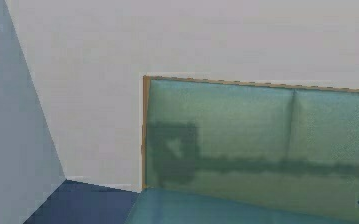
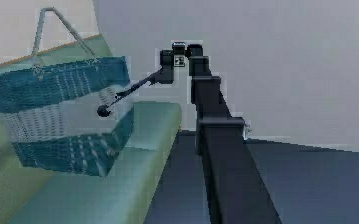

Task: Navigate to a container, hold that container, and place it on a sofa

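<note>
With the blue-and-white woven basket [image 2: 62,115] at the gripper's [image 2: 107,107] far end, over the green sofa [image 2: 152,135] seat — whether it is held or rests there I cannot tell — placing calls for a slow, level lowering well onto the cushion; I count 1 basket, 1 sofa, 1 arm [image 2: 222,140].

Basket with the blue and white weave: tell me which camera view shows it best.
The arm side view. There the basket appears nearly whole, handles up, at the picture's left against the green sofa, with the tool close by. The forward view gives the sofa's back cushions and wall instead.
</note>
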